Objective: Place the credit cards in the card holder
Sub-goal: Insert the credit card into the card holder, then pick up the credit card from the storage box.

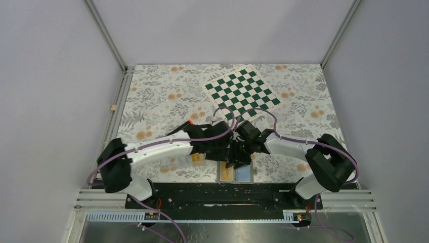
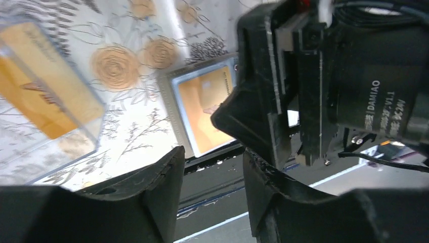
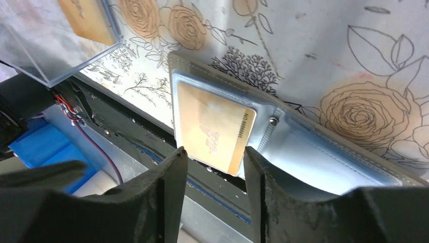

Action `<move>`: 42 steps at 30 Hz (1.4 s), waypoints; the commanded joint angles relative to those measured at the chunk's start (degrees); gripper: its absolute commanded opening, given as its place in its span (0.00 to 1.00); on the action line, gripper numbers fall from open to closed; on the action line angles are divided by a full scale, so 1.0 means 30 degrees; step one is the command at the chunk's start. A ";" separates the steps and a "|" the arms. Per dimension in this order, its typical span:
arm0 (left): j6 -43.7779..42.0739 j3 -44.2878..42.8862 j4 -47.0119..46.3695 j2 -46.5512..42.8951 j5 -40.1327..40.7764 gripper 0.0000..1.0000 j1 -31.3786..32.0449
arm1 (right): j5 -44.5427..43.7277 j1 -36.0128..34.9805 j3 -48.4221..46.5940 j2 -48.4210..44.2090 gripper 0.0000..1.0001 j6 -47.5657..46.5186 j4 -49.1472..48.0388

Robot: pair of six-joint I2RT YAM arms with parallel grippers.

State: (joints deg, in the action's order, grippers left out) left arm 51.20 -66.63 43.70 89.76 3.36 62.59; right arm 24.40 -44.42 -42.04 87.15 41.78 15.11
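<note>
Orange-yellow credit card (image 3: 215,129); pale blue-grey card holder (image 3: 324,154) pockets; beige-floral grey-leaf tablecloth (image 1: 162,91); green-white chessboard (image 1: 242,91).

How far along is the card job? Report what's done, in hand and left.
Done: one credit card lies on the left pocket of the open card holder; I cannot tell whether it is fully tucked in. In hand: nothing. The right gripper hovers open over that card, and the left gripper is open too. Left: another card sits in the clear tray.

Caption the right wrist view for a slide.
Open right end effector frames a yellow card on the open holder.
</note>
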 commanded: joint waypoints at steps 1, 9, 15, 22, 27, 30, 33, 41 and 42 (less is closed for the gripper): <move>-0.0033 0.1997 -0.1064 -0.3279 -0.0697 0.48 -0.1607 | -0.0914 -0.0442 -0.1226 -0.0018 0.57 -0.0692 0.1260; -0.0132 0.7167 -0.4258 -0.8175 -0.5146 0.51 -0.6539 | -0.2355 -0.0746 -0.2159 -0.0944 0.82 -0.1753 0.3930; -0.1546 0.8165 -0.2593 -0.9070 -0.5299 0.51 -0.9580 | -0.2245 -0.0793 -0.2891 -0.0918 0.82 -0.1974 0.4384; -0.2315 0.8053 -0.1937 -0.7671 -0.4938 0.45 -1.0490 | -0.1063 -0.0774 -0.5073 0.0571 0.70 -0.1922 0.4031; -0.2243 0.8241 -0.2791 -0.6275 -0.5100 0.43 -1.0964 | 0.0155 -0.0828 -0.7026 0.2031 0.65 -0.1588 0.3445; -0.2264 0.8178 -0.3101 -0.5487 -0.4746 0.41 -1.1015 | 0.0532 -0.0970 -0.8277 0.3074 0.65 -0.1539 0.3442; -0.2387 0.8191 -0.3372 -0.4734 -0.4351 0.40 -1.1044 | 0.0750 -0.1204 -0.9267 0.4044 0.66 -0.1376 0.3115; -0.2517 0.8724 -0.4445 -0.2703 -0.4285 0.36 -1.1077 | 0.1123 -0.1906 -1.1155 0.6772 0.57 -0.0929 0.2561; -0.2548 0.8758 -0.4521 -0.2555 -0.4251 0.35 -1.1077 | 0.1171 -0.2037 -1.1303 0.7027 0.55 -0.0894 0.2566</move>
State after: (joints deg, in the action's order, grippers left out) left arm 44.56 -41.10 33.17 80.71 -10.39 29.67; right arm 26.30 -48.93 -72.58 105.49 38.35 23.29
